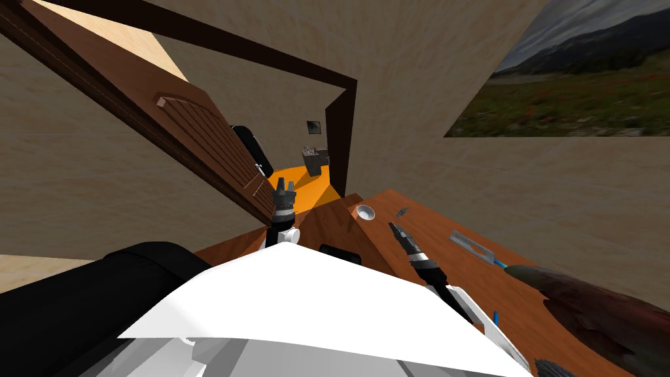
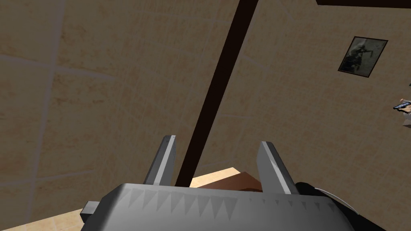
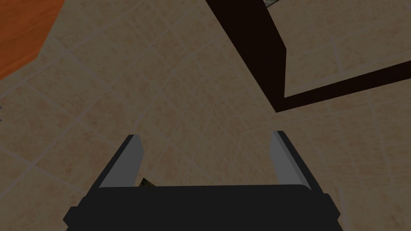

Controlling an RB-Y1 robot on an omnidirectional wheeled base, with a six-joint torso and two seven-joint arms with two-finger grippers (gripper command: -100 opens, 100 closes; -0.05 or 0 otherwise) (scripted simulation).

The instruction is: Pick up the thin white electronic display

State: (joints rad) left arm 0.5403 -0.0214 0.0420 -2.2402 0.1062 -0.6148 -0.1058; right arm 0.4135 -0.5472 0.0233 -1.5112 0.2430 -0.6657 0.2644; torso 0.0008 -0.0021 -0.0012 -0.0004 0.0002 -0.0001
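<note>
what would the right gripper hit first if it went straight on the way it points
Likely the tan tiled wall beside the dark door frame; nothing shows between the right gripper and it, though depth is unclear.

My L end effector [image 2: 218,140] is spread wide, both grey fingers [image 2: 165,160] apart. Beyond them: tan tiled wall [image 2: 100,80] w/ a dark strip [image 2: 224,72] running btwn the fingers. Framed picture [image 2: 362,56] on wall, well off. Brown wood edge [image 2: 237,181] by the fingers' base.
</note>
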